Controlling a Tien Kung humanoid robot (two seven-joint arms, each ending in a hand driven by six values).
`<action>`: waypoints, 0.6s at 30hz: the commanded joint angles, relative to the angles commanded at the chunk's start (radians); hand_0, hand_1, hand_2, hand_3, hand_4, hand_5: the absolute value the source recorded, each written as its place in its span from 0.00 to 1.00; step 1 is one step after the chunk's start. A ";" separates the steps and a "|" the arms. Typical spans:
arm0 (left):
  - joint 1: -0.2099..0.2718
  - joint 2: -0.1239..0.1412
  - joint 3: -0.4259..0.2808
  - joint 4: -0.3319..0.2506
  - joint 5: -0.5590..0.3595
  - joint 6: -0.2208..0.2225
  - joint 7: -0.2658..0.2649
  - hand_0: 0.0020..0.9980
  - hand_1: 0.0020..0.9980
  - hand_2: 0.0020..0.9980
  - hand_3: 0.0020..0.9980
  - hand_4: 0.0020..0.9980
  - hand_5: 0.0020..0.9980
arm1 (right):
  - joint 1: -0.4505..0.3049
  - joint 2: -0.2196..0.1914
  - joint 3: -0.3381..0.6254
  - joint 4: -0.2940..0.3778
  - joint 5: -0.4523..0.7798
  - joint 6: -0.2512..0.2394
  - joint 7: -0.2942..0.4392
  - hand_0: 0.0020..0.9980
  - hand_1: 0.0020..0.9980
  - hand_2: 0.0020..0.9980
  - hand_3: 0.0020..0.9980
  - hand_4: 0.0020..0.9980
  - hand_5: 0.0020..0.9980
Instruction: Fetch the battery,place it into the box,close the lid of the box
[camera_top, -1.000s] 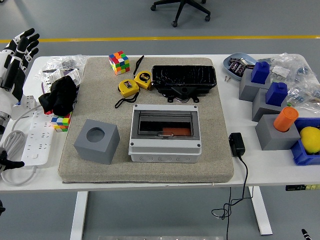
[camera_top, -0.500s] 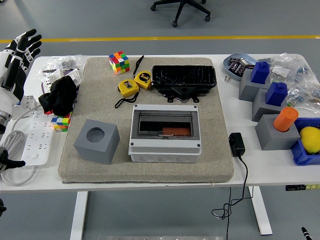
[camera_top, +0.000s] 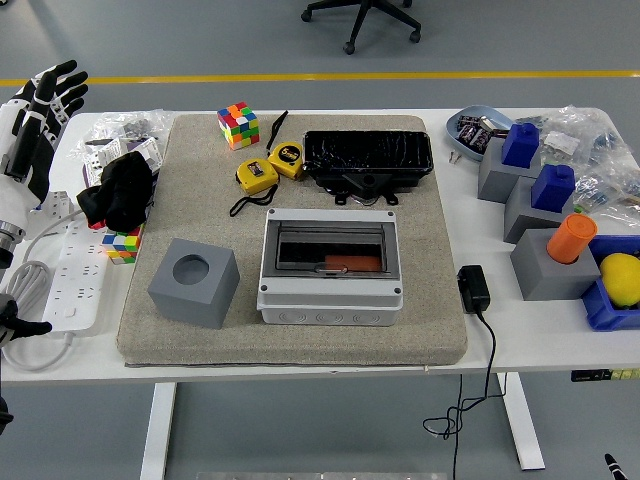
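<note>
The grey-white box (camera_top: 330, 268) stands in the middle of the beige mat (camera_top: 200, 190). Through its dark window opening an orange block (camera_top: 352, 263) shows inside. A glossy black lid-like piece (camera_top: 368, 155) lies flat just behind the box, its tabs near the box's rear edge. Small dark batteries lie in a blue dish (camera_top: 478, 130) at the far right. My left hand (camera_top: 38, 110) is raised off the table's left edge, fingers spread, holding nothing, far from the box. Only a fingertip of my right hand shows, at the bottom right corner.
On the mat: a grey cube with a hole (camera_top: 194, 282), two yellow tape measures (camera_top: 270, 167), a colour cube (camera_top: 238, 125). At left: a black cloth (camera_top: 120, 192), a white power strip (camera_top: 70, 270). At right: grey blocks with blue and orange caps (camera_top: 545, 215), a black adapter (camera_top: 473, 288).
My left hand has drifted very slightly to the right at the left edge. Nothing on the table has moved.
</note>
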 joint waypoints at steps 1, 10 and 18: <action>0.000 0.000 0.000 0.000 0.001 0.000 0.000 0.89 0.87 0.85 0.84 1.00 0.87 | 0.000 0.000 0.001 0.000 -0.001 0.000 0.000 0.97 0.93 0.88 0.90 1.00 1.00; 0.004 0.003 0.002 0.001 0.003 -0.002 0.001 0.89 0.87 0.85 0.84 1.00 0.88 | -0.004 0.001 -0.003 0.001 0.003 0.000 0.000 0.97 0.93 0.88 0.90 1.00 1.00; 0.002 0.003 0.005 0.002 0.002 -0.003 0.002 0.88 0.87 0.84 0.83 1.00 0.87 | -0.002 0.001 0.002 0.000 0.002 -0.001 0.000 0.98 0.93 0.88 0.90 1.00 1.00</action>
